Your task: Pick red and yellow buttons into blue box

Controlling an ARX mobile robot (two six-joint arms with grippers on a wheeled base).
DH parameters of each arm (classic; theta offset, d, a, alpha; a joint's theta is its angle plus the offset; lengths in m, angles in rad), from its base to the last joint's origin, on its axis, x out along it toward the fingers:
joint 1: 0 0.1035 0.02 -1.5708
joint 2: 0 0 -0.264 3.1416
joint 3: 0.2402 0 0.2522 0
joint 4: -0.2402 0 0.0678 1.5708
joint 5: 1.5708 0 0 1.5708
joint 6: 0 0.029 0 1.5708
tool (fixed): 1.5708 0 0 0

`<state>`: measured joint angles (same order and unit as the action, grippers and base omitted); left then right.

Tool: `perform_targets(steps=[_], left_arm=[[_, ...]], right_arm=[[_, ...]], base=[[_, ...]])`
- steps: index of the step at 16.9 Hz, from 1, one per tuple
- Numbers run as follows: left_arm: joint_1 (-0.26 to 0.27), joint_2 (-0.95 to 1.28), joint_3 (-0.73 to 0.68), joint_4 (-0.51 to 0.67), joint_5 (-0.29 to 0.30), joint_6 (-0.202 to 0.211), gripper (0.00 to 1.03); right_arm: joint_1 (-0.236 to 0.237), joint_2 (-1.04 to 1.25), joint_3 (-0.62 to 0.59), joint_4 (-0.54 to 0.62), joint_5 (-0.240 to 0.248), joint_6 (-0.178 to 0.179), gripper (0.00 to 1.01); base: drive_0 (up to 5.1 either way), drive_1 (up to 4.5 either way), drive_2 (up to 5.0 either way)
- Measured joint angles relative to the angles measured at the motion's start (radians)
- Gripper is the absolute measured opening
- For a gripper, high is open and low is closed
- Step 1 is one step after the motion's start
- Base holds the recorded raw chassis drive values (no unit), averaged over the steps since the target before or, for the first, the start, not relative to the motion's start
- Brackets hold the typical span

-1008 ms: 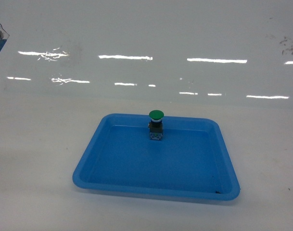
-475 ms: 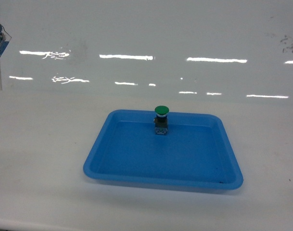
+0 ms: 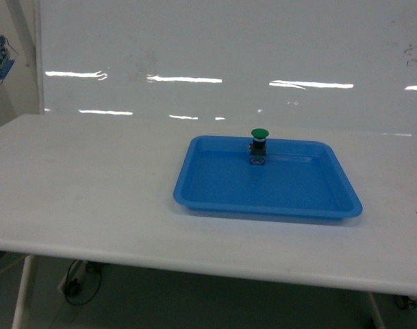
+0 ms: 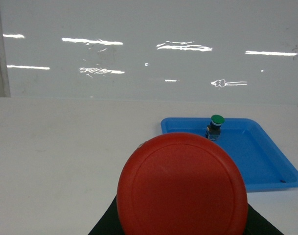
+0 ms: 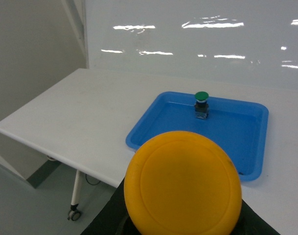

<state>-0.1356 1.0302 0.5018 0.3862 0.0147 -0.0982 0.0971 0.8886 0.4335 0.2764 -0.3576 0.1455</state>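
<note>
Carrying looks like the step in hand: the red button is filling the lower centre of the left wrist view and the yellow button is filling the lower centre of the right wrist view, each cap sitting right in front of its camera. That placement suggests each gripper is clamping its switch by the base, but the fingers are hidden behind the caps, so how far the jaws are parted I cannot tell. Neither arm is showing in the head view.

On the white table a shallow blue tray is lying right of centre in the head view, with a green-capped button standing upright against its far wall. That tray is not the target, and the deep blue box is not appearing in any view, so the robot is probably still needing to find it.

To do this well, I judge the arms should be keeping both buttons steady and level while the base is travelling, avoiding jolts that could loosen a grip, and releasing only once each cap is hanging clearly inside the box rim.
</note>
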Motion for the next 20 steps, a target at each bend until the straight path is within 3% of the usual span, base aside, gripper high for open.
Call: perform_targets(steps=[4,20], left_arm=[[0.001,0.000,0.000,0.002,-0.005,0.000,0.24],[0.002,-0.003,0.000,0.003,-0.007,0.000,0.24]], right_arm=[[0.000,-0.001,0.000,0.003,-0.002,0.000,0.26],[0.001,0.000,0.000,0.005,-0.005,0.000,0.26]], base=[[0.0,0.00,0.0],[3.5,-4.76,0.9]])
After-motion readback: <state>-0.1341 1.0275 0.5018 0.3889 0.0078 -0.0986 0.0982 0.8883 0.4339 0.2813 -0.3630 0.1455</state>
